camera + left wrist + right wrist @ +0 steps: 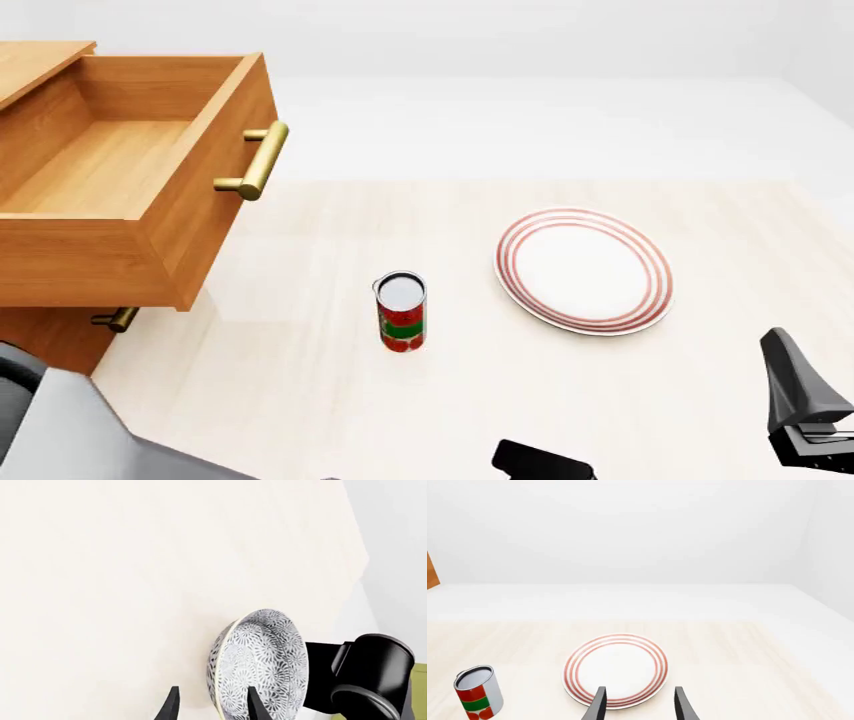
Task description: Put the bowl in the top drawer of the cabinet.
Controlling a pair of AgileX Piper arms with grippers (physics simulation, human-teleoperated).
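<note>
Bowl [260, 665] sits on the pale table [100, 605], seen only by the left wrist camera, with the left gripper [210, 705] spread just before it, not gripping. Top drawer [134, 190] of the cabinet [40, 335] stands pulled out. Right gripper [637, 705] hangs spread near the plate [616, 668], on the side away from the can [400, 312].

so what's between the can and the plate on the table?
Nothing. In the front view the table is bare between the can and the plate; the right wrist view shows the same gap.
</note>
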